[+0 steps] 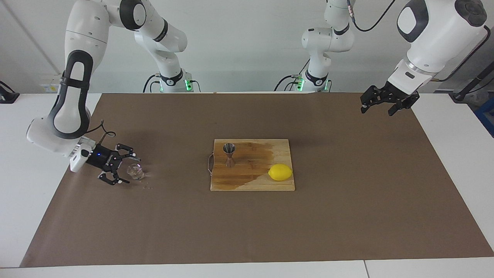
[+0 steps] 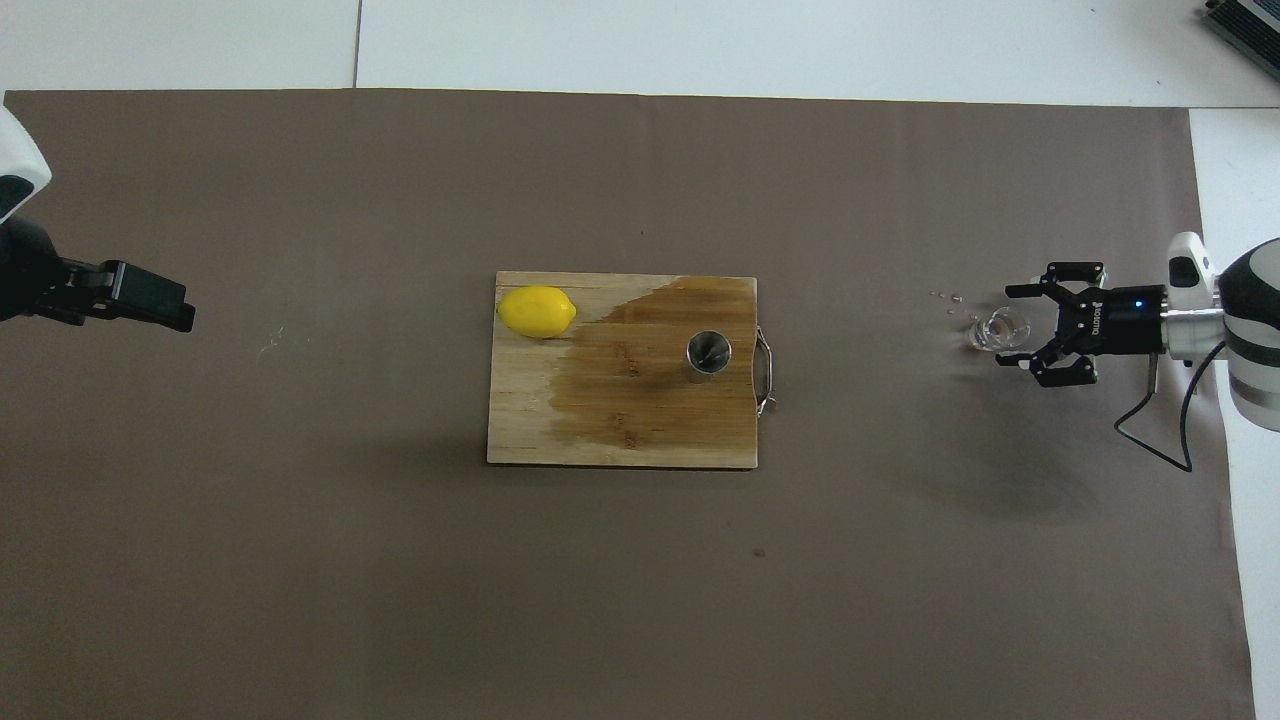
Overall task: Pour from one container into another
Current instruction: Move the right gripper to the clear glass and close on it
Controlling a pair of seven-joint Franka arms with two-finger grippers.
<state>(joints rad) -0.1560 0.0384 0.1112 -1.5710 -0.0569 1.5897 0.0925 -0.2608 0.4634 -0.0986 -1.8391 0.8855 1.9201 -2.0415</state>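
Seemingly empty clear glass cup (image 1: pixel 135 172), upright.

White arms (image 1: pixel 79 58) with black tools (image 1: pixel 125 170).

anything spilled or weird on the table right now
Yes. A large dark wet-looking stain covers much of the cutting board around the upright jigger, short of the lemon. A few droplets dot the brown paper beside the glass cup.
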